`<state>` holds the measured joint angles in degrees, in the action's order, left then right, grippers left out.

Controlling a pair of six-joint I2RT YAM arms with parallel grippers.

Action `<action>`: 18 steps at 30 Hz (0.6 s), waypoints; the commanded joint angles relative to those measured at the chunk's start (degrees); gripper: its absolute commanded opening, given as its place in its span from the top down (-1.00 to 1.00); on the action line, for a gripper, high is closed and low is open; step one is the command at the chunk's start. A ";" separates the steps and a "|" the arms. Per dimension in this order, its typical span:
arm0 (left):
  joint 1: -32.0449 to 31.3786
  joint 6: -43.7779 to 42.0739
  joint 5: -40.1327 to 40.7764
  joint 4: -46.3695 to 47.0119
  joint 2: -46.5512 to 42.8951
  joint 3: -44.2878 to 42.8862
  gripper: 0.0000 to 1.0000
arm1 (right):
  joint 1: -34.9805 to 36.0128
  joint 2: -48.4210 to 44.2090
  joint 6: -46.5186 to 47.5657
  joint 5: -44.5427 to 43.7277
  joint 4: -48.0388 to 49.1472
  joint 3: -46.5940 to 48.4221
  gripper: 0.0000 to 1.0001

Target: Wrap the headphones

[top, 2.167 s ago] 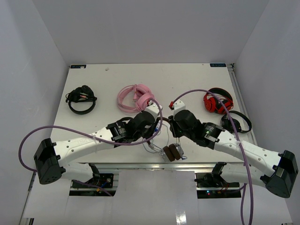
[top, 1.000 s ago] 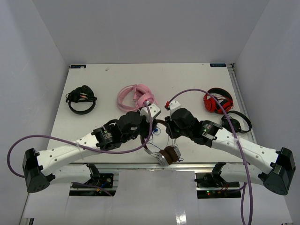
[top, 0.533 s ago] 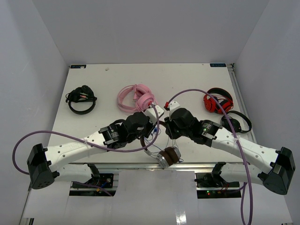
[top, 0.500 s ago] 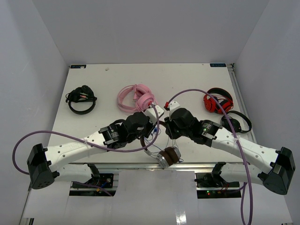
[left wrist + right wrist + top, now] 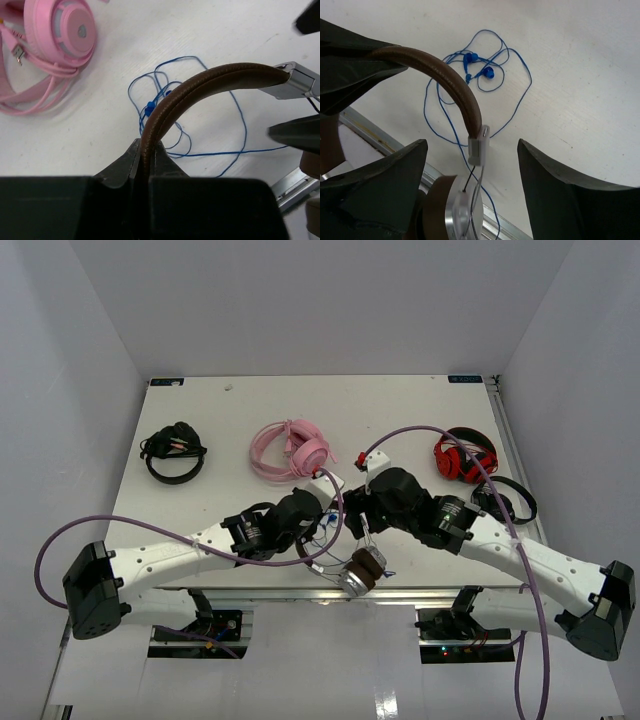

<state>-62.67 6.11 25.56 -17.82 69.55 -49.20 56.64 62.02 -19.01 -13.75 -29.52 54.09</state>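
Near-edge middle of the white surface (image 5: pixel 200 420): brown-banded, silver-cupped over-ear headphones (image 5: pixel 360 570), held up off it. Change over the last second: left hand (image 5: pixel 145 150) has clamped onto the brown headband (image 5: pixel 200 82); right hand (image 5: pixel 472 150) has let go, jaws wide either side of the band's end. Looks like a handover. Thin blue cord (image 5: pixel 148 106) lies loose, wrapping not begun. No containers seen.

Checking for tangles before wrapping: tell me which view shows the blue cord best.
Right wrist view: the blue cord lies in open loops on the table, crossed partly by the brown headband. The left wrist view shows the same loops, more hidden behind the headband. The top external view gives only a tiny tangle.
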 commanded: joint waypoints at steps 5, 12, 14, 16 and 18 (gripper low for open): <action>0.46 13.99 17.39 -4.72 -10.12 -0.38 1.00 | 0.05 -11.44 4.26 -5.22 3.86 5.75 -0.61; 1.33 19.12 16.79 -12.79 -19.87 -12.13 1.00 | 0.05 -25.98 11.41 0.51 13.01 -5.99 -0.54; 1.33 19.38 16.31 -13.66 -21.55 -15.76 1.00 | 0.05 -29.81 12.69 2.50 18.07 -9.07 -0.52; 1.33 19.62 15.31 -13.90 -22.76 -17.94 1.00 | 0.05 -31.40 13.38 4.90 21.71 -11.86 -0.51; 1.33 19.96 13.53 -13.88 -23.55 -20.37 1.00 | 0.05 -31.32 13.91 7.76 25.07 -14.32 -0.51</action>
<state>-61.56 22.25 41.22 -31.96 48.36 -64.43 56.64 30.53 -8.78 -12.15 -14.56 44.11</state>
